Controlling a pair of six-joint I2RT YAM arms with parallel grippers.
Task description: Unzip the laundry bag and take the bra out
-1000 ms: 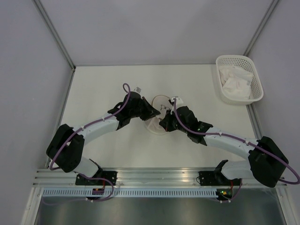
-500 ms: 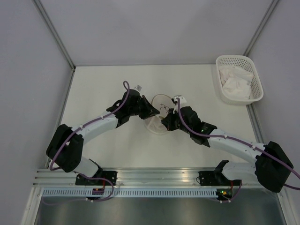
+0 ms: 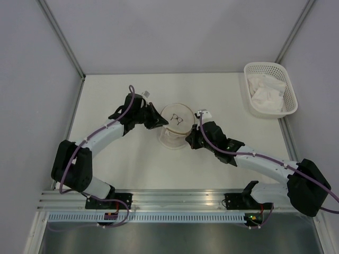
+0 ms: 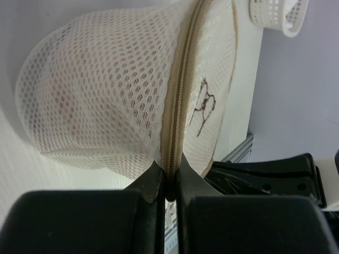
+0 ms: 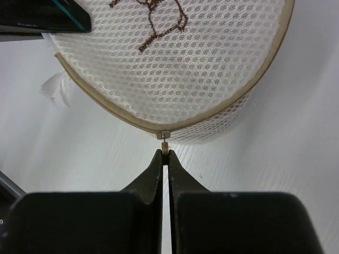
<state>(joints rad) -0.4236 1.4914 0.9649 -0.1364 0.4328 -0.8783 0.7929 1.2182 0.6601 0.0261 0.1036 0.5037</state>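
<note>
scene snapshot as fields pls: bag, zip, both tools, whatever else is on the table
laundry bag: round mesh pod mid-table, flap with the bra drawing facing up
zip rim: looks closed where visible
left tool: shut, pinching the zip rim on the bag's left side
right tool: shut on the zip pull, bag's near-right edge
bra: not discernible through the mesh
basket: far right corner, white cloth inside
progress: bag not yet unzipped
</note>
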